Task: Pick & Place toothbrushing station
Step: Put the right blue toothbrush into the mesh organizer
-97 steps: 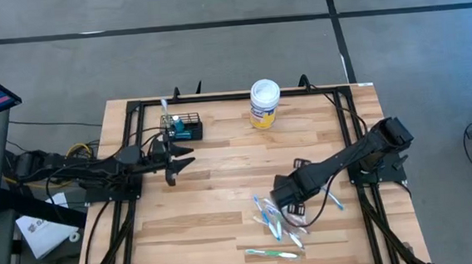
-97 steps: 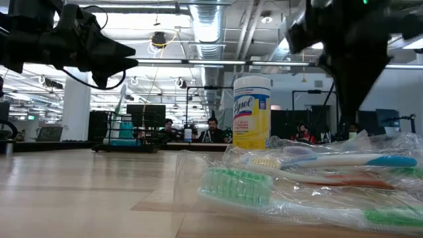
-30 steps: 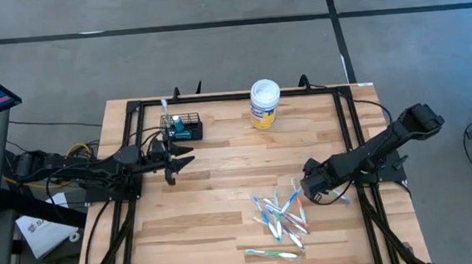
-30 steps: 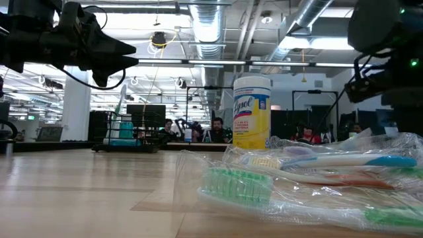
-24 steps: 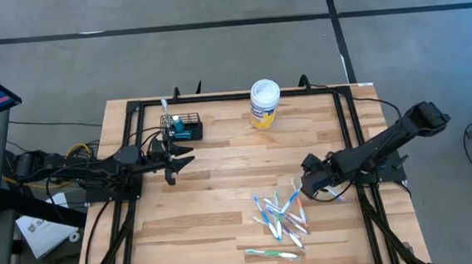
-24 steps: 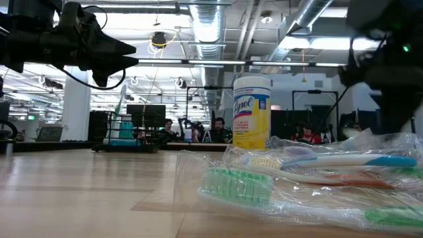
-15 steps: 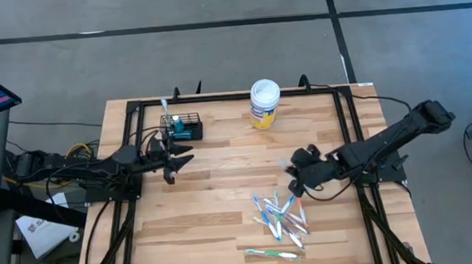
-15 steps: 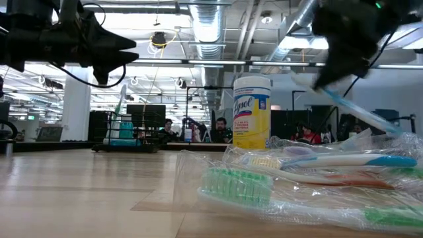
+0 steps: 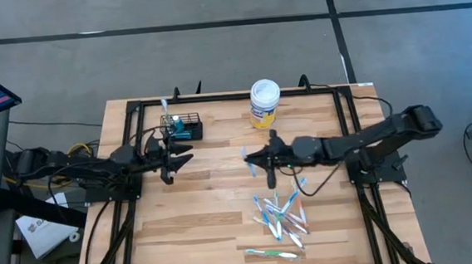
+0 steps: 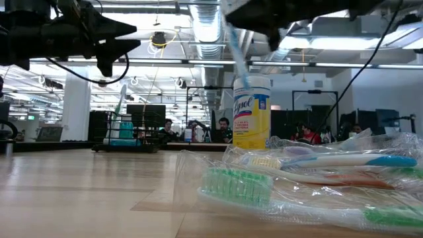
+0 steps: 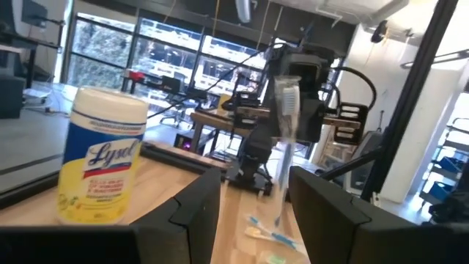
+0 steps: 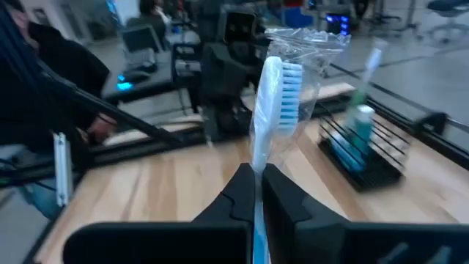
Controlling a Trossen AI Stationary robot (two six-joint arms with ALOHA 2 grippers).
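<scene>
Loose toothbrushes (image 9: 280, 216): a scatter of wrapped brushes on the near right part of the table (image 9: 217, 225), with one more lying alone nearer the front edge; in the low view they fill the foreground in clear wrap.
Right gripper (image 9: 259, 157): above the table's middle, reaching leftward from the right side; fingers closed on a wrapped toothbrush.
Held toothbrush (image 12: 272, 99): white handle, blue bristles, inside clear wrap; it stands upright past the fingers in the right wrist view and hangs slanted in the low view.
Left gripper (image 9: 178, 160): over the left part of the table, just near of the basket, fingers spread apart, nothing between them.
Basket (image 9: 182, 126): small black wire-mesh tray at the far left of the table, resting on the wood; it holds a teal item, and a toothbrush stands up at its left end.
Tub (image 9: 264, 102): round, white lid, yellow label, upright at the far middle of the table, well right of the basket.
</scene>
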